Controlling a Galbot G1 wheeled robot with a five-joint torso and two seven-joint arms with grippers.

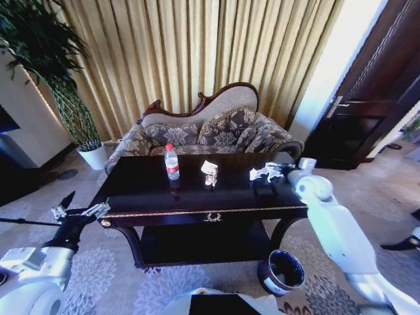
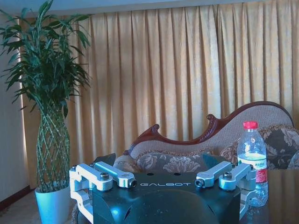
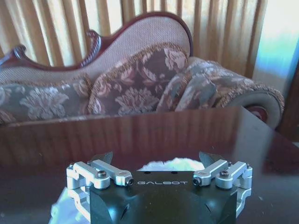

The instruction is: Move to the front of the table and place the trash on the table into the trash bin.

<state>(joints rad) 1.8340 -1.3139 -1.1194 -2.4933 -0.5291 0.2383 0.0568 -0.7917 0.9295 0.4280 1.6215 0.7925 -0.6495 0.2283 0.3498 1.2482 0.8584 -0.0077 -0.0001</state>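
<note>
The right gripper (image 1: 270,172) is hovering wide-jawed over crumpled paper (image 1: 264,173) at the table's (image 1: 144,197) right end. A bottle (image 1: 171,162) is standing upright mid-table, more paper (image 1: 209,173) just beside it. The left gripper (image 1: 79,210) is waiting open off the table's left end. The bin (image 1: 281,272) is sitting below the table's front right corner.

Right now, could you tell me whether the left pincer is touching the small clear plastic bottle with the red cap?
Apart. The head view shows the left pincer off the table's left front corner, while the bottle stands upright mid-table, bare dark tabletop between them.
</note>
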